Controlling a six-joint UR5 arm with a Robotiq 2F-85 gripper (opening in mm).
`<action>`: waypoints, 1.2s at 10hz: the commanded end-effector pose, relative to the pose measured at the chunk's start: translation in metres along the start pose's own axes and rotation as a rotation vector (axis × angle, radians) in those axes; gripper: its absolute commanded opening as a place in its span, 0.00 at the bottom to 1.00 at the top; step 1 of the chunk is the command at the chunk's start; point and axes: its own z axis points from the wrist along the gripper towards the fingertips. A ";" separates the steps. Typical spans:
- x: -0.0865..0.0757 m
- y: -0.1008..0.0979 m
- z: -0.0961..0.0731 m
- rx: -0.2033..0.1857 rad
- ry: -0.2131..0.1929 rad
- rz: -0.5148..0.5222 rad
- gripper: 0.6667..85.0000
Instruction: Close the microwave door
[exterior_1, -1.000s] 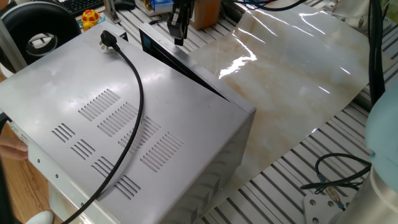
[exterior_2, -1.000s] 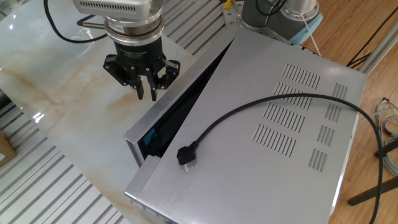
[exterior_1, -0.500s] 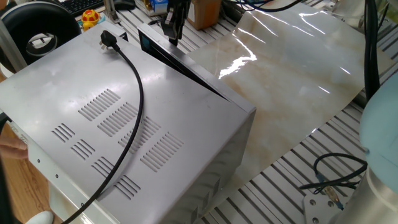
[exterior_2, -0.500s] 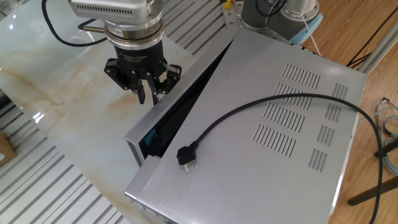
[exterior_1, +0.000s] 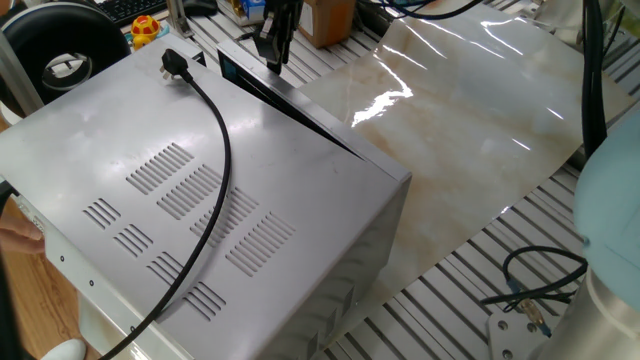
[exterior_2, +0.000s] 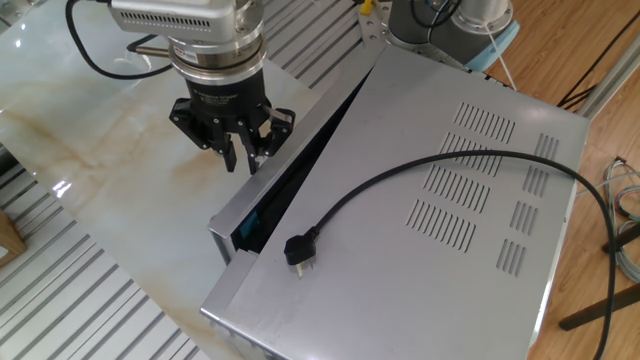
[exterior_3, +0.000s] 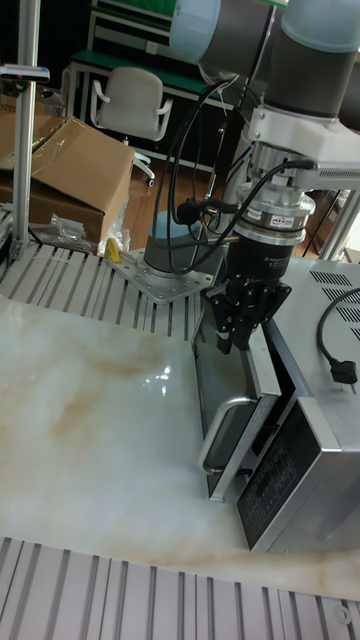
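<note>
The microwave (exterior_1: 150, 130) (exterior_2: 420, 250) (exterior_3: 305, 440) is a large silver-grey box with vent slots on top. A black power cord (exterior_1: 218, 130) (exterior_2: 390, 180) lies across those slots. Along its front edge the microwave door (exterior_1: 300, 102) (exterior_2: 300, 125) (exterior_3: 243, 435) stands ajar, leaving a narrow wedge-shaped gap that shows dark bluish glass. My gripper (exterior_1: 272, 48) (exterior_2: 243, 160) (exterior_3: 232, 338) points down at the door's outer face near its free end. Its fingers are close together with nothing between them, and the fingertips sit against the door's rim.
A glossy marble-pattern sheet (exterior_2: 90, 130) (exterior_3: 90, 420) covers the slatted table in front of the door. The arm's base (exterior_3: 175, 270) stands behind it. A cardboard box (exterior_3: 70, 180) and a chair (exterior_3: 130, 105) are further back. Loose cables (exterior_1: 540, 280) lie at the table edge.
The gripper has moved sideways against the door's outer face, and the door's free end has swung a little toward the box, narrowing the gap.
</note>
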 end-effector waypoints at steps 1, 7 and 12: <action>-0.005 0.005 -0.002 -0.016 -0.013 0.005 0.36; -0.005 0.002 0.000 -0.007 -0.010 0.005 0.36; -0.009 0.001 0.003 -0.010 -0.013 0.002 0.36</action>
